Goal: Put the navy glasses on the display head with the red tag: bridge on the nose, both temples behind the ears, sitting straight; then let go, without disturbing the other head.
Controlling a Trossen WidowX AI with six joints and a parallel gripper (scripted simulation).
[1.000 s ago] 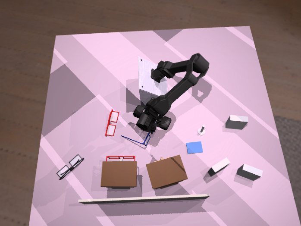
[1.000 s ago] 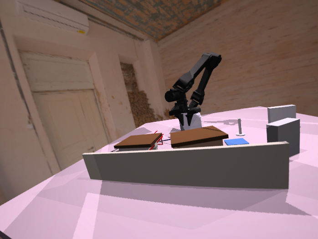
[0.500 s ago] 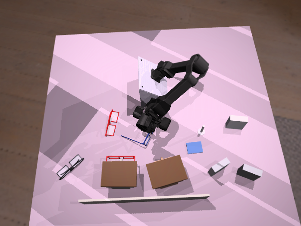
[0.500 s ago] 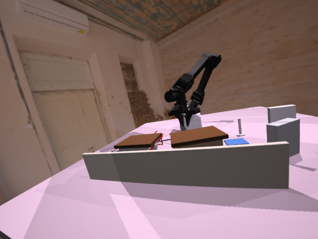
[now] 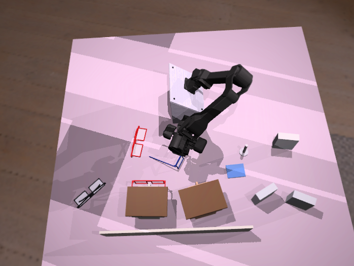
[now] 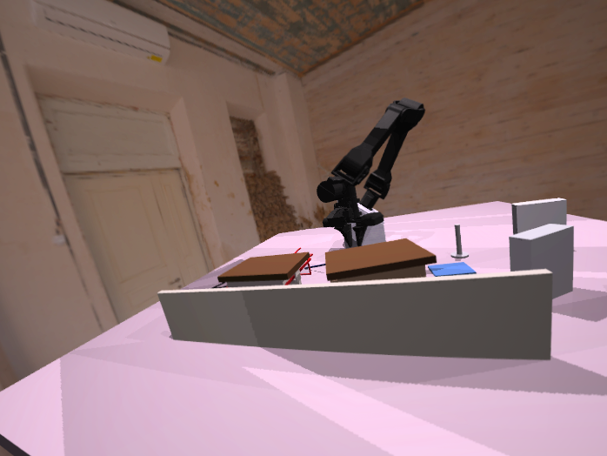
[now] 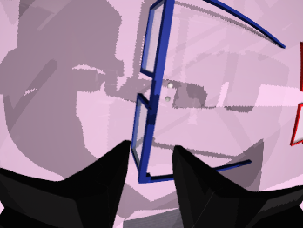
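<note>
Jaws: parted to a narrow gap, holding nothing; the gripper (image 5: pixel 184 143) (image 6: pixel 354 244) (image 7: pixel 151 149) points down, its fingertips on either side of one end of the navy frame in the wrist view; contact cannot be told.
Navy glasses: the navy glasses (image 5: pixel 175 165) (image 6: pixel 316 266) (image 7: pixel 158 83) are over the middle of the counter (image 5: pixel 114 108) (image 6: pixel 196 382) (image 7: pixel 104 126), off both heads, temples spread and reaching left.
Left display: a brown board (image 5: pixel 146 201) (image 6: pixel 267 266) covers most of it; red-framed glasses (image 5: pixel 148 181) (image 6: pixel 308 264) show at its far edge.
Right display: a second brown board (image 5: pixel 203 199) (image 6: pixel 379 258) sits angled above it, a small skin-toned tip (image 5: pixel 196 183) showing at the far edge.
Red tag: which display bears it cannot be told.
Other eyewear: loose red glasses (image 5: pixel 135 141) (image 7: pixel 301 65) are left of the navy pair; black glasses (image 5: pixel 91 194) lie at the near left.
Right side: a blue pad (image 5: pixel 235 170) (image 6: pixel 451 269) lies just nearer than a peg stand (image 5: pixel 245 148) (image 6: pixel 458 240); three pale blocks (image 5: pixel 285 140) stand farther right.
Near side: a long pale panel (image 5: pixel 176 230) (image 6: pixel 357 316) stands upright before both displays.
</note>
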